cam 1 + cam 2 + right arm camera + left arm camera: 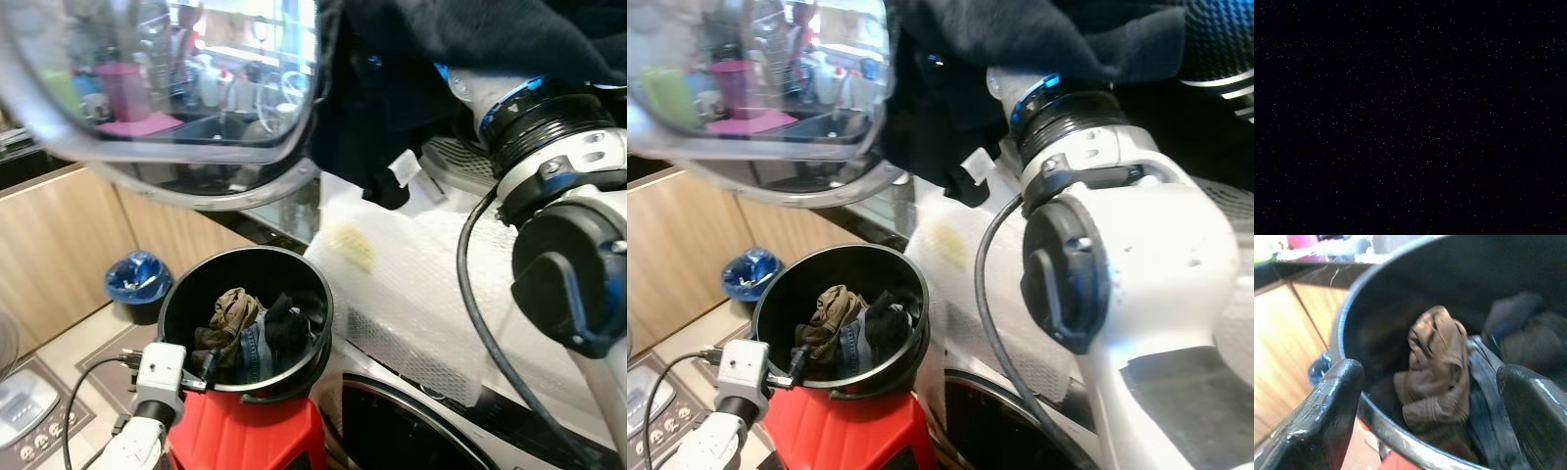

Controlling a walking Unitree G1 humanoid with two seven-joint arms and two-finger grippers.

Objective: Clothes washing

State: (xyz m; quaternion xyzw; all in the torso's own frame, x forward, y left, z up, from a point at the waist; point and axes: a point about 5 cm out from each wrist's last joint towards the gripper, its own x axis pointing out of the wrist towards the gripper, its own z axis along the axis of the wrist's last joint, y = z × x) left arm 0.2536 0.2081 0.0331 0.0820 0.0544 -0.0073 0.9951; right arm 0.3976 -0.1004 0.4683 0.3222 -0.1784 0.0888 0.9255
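The right arm [549, 225] is raised under a dark garment [392, 108] above the black bucket [186, 294]. The left gripper [1430, 396], fingers apart, hovers at the rim over brown cloth [1437, 367]. The bucket could be tipped by snagging; the right grip cannot be told.

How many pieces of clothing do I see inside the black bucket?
3: a brown one left, denim in the middle, a black one right. More may lie underneath.

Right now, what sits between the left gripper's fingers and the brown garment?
Left wrist view: the bucket's rim crosses between the open left gripper and the brown garment.
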